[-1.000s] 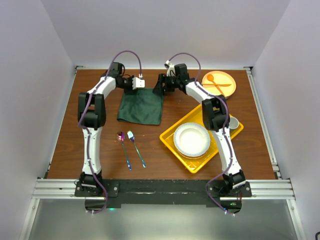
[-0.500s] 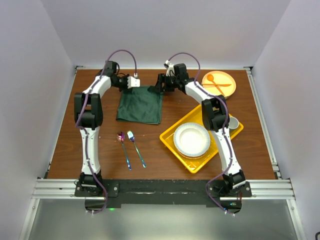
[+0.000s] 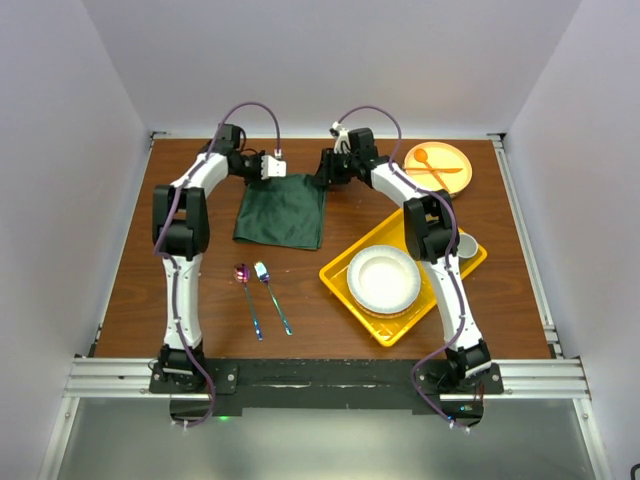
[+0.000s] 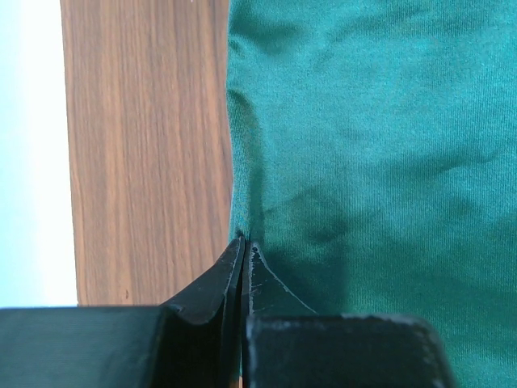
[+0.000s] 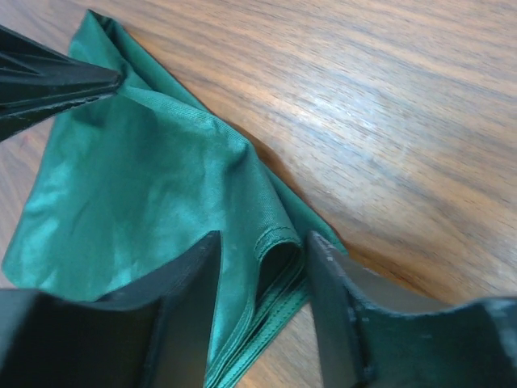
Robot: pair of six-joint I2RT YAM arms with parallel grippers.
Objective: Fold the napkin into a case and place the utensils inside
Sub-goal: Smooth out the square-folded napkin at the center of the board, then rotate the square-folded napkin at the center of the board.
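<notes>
The dark green napkin (image 3: pixel 283 210) lies folded in several layers on the table between the arms. My left gripper (image 3: pixel 275 170) is shut on its far left edge; in the left wrist view the jaws (image 4: pixel 242 242) pinch the cloth (image 4: pixel 371 162) at the hem. My right gripper (image 3: pixel 325 170) is open at the far right corner. Its fingers (image 5: pixel 186 283) straddle the layered corner (image 5: pixel 279 246) without closing on it. The left gripper's tip (image 5: pixel 56 81) shows at the cloth's other corner. The iridescent spoon (image 3: pixel 245 290) and fork (image 3: pixel 272 296) lie side by side near the napkin's front edge.
A yellow tray (image 3: pixel 340 272) holding a white plate (image 3: pixel 383 278) sits to the right of the napkin. An orange plate (image 3: pixel 437 165) with an orange spoon and fork is at the far right. A small cup (image 3: pixel 467 245) stands by the tray's right corner.
My left gripper swung left with the napkin's far edge, then came back a little to the right. The napkin's far edge has shifted and lies flatter. The right arm has barely moved.
</notes>
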